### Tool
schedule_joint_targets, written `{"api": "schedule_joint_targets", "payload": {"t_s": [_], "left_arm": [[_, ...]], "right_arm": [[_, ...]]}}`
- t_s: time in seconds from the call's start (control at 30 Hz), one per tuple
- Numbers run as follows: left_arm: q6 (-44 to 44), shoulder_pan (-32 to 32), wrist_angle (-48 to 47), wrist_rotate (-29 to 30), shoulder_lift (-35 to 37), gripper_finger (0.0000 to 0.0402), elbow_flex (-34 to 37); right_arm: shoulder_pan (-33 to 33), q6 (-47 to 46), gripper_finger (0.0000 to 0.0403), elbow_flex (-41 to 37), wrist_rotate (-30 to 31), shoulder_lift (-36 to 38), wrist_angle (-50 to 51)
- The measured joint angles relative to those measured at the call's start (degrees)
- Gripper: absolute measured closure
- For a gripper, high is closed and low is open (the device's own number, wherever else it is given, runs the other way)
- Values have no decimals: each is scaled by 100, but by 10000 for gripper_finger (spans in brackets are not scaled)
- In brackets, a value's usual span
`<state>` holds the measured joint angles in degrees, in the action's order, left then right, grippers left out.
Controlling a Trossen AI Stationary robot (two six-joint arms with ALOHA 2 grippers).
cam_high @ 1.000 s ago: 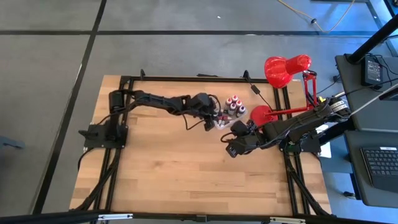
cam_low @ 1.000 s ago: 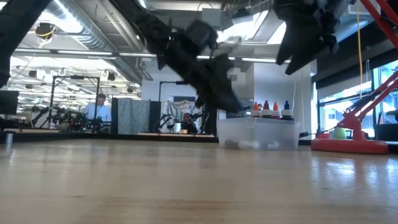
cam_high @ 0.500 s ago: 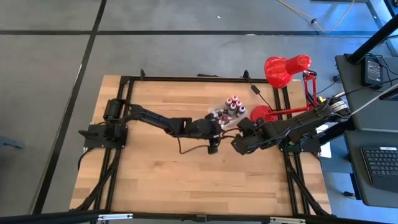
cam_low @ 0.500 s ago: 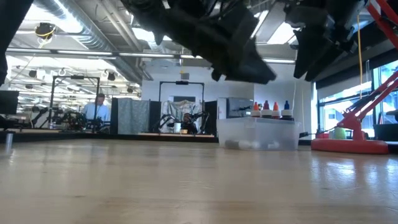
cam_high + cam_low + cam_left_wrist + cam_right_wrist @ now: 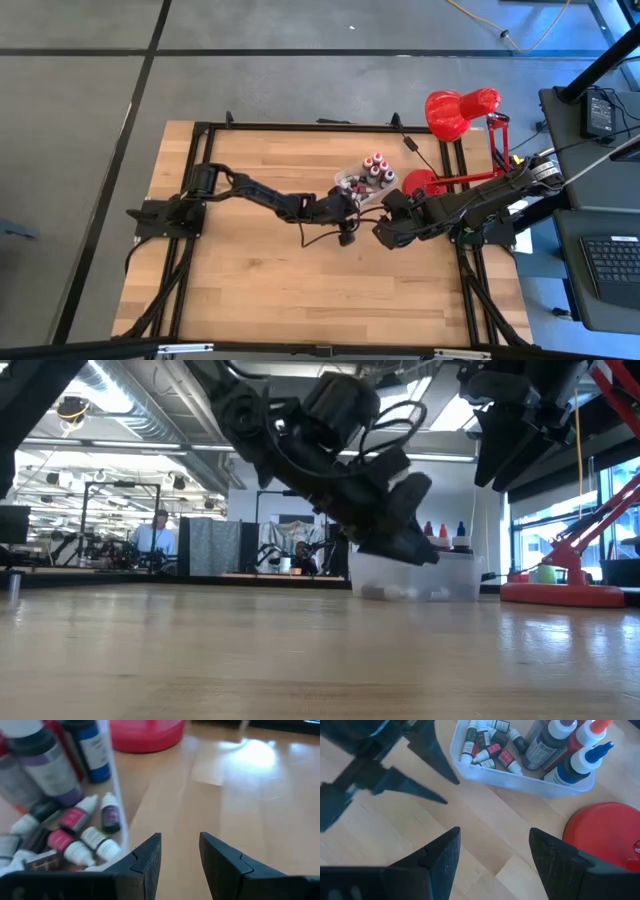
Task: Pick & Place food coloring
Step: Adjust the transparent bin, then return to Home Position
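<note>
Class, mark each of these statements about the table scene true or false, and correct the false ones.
1. The left claw holds a bottle. False: it is open and empty.
2. The food coloring bottles lie inside the clear tub. True.
3. The red lamp base stands beside the tub. True.
4. The right claw is shut. False: its jaws stand apart over bare wood.
</note>
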<state>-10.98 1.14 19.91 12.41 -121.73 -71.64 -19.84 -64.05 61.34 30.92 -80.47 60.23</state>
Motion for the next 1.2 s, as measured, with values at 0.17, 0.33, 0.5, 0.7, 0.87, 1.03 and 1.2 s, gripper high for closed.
{"api": "schedule_joint_targets", "payload": {"t_s": [0.17,0.33,0.5,0.7,0.87,1.03,1.2], "left_arm": [[-106,-170,-41,159,-38,274,-2],[152,-414,-64,524,-35,276,-2],[133,-684,-426,657,-35,272,-4],[122,-930,-561,566,-35,272,-4],[114,-938,-1077,-246,82,272,-4],[602,-994,-2752,-1844,1064,272,26],[619,-1239,-2535,-2506,2736,272,914]], "right_arm": [[0,0,164,0,-2,0,-4],[-1,-15,164,0,-7,0,-4],[0,-17,164,2,-9,0,-8],[0,-15,164,2,-9,0,-7],[-48,-11,164,2,-7,0,-39],[-739,23,164,11,845,154,-236],[-1430,-307,164,11,506,945,570]]}}
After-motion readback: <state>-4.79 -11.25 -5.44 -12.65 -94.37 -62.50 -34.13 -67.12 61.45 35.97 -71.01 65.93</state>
